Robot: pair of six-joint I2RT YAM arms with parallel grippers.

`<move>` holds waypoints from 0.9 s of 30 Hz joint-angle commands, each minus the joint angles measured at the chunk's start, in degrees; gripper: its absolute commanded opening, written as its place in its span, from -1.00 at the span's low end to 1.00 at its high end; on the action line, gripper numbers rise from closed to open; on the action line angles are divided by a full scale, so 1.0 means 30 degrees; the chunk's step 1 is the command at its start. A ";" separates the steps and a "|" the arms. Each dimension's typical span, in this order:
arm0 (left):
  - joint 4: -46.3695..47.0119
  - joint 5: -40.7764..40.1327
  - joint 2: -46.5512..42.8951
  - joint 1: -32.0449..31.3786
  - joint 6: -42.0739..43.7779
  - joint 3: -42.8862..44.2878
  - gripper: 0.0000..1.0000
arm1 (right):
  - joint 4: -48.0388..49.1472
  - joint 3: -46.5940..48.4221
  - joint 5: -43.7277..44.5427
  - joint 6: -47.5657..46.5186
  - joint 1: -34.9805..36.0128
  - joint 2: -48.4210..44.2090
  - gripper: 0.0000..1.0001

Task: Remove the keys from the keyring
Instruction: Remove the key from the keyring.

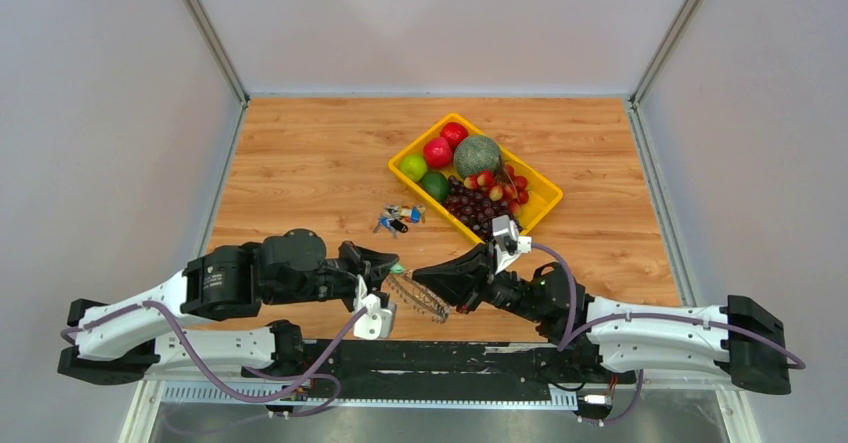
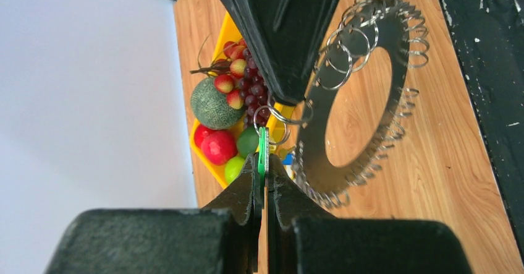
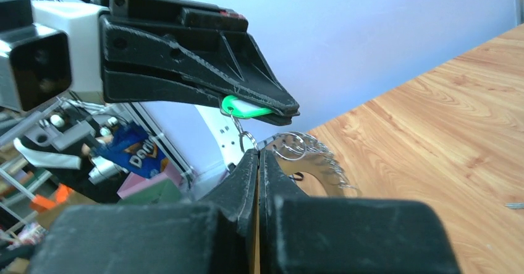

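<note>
**A:** Which step are we on?

**B:** A late one, we judge. Our left end effector (image 2: pixel 263 166) is clamped on the green tag (image 2: pixel 262 144). The keyring (image 1: pixel 422 299) hangs from it, and no keys are strung on.

**A:** And to its right?

**B:** Our right end effector (image 3: pixel 257 154) has its fingers pressed together, with the tips at the small link ring (image 3: pixel 247 141) just under the tag. We cannot tell whether any wire is caught.

**A:** Next move?

**B:** We need the keyring worked off the tag while the left holds steady.

**A:** Surroundings?

**B:** A wooden desk (image 1: pixel 300 163). Beyond both end effectors are a coloured key bunch (image 1: pixel 400 216) and a yellow fruit tray (image 1: pixel 535 198). Pale walls enclose us.
</note>
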 commanded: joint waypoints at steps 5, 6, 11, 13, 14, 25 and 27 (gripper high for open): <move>0.1711 0.0831 -0.0491 -0.0057 -0.0529 -0.0528 -1.00 | 0.2128 -0.1321 0.2028 0.2994 -0.0453 -0.1612 -1.00; 0.1738 0.1188 -0.0411 -0.0058 -0.0505 -0.0718 -1.00 | 0.2092 -0.1301 0.1993 0.3043 -0.0493 -0.1732 -1.00; 0.1485 0.1331 0.0207 -0.0059 -0.0493 -0.0904 -1.00 | 0.1596 -0.0857 0.1728 0.3147 -0.0561 -0.1903 -1.00; 0.1500 0.1494 0.0399 -0.0059 -0.0402 -0.0936 -1.00 | 0.1393 -0.0678 0.1693 0.3197 -0.0554 -0.1828 -1.00; 0.1502 0.1515 0.0530 -0.0059 -0.0359 -0.0937 -1.00 | 0.1308 -0.0573 0.1654 0.3211 -0.0546 -0.1785 -1.00; 0.1463 -0.0486 0.0743 -0.0244 -0.0416 -0.0348 -1.00 | -0.0958 -0.0050 0.1550 0.3727 -0.0545 -0.1546 -1.00; 0.1538 -0.0729 0.0745 -0.0251 -0.0678 -0.0090 -1.00 | -0.0780 -0.0249 0.1118 0.3805 -0.0560 -0.1296 -1.00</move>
